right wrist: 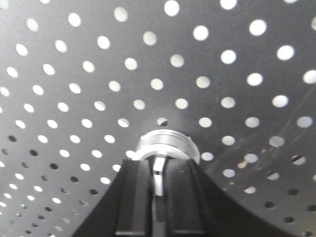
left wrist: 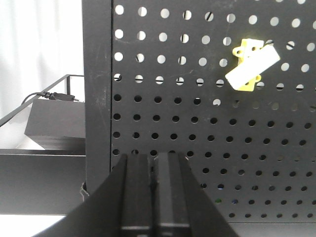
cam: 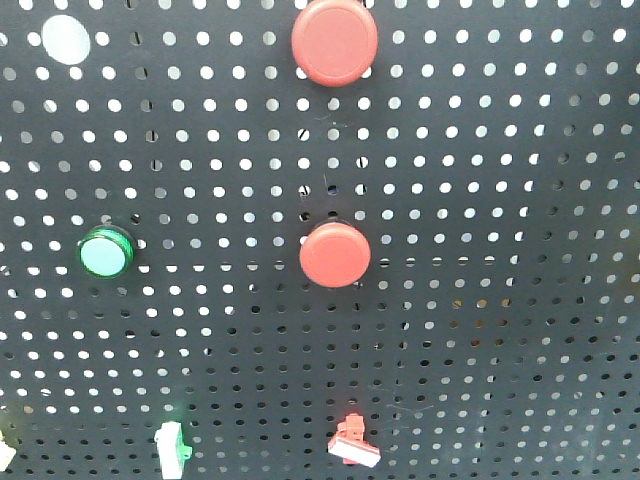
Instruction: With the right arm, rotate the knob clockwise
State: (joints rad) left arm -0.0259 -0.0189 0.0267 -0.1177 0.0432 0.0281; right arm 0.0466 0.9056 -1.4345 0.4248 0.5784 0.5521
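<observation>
The knob [right wrist: 166, 143] is a silver round collar with a thin metal tab, set in the black pegboard [right wrist: 98, 59], and it shows only in the right wrist view. My right gripper [right wrist: 158, 170] is shut on the knob's tab, its black fingers [right wrist: 136, 192] pressed on either side of it. My left gripper [left wrist: 152, 165] is shut with nothing between its fingers, close to the pegboard's lower left corner. In the exterior view neither gripper nor the knob is visible.
The exterior view shows two red round buttons [cam: 334, 40] [cam: 335, 254], a green round button [cam: 105, 252], a white round one [cam: 66, 39], and green [cam: 171, 444] and red [cam: 353, 440] switches low on the board. A yellow-white switch [left wrist: 251, 65] and a black box [left wrist: 52, 121] appear in the left wrist view.
</observation>
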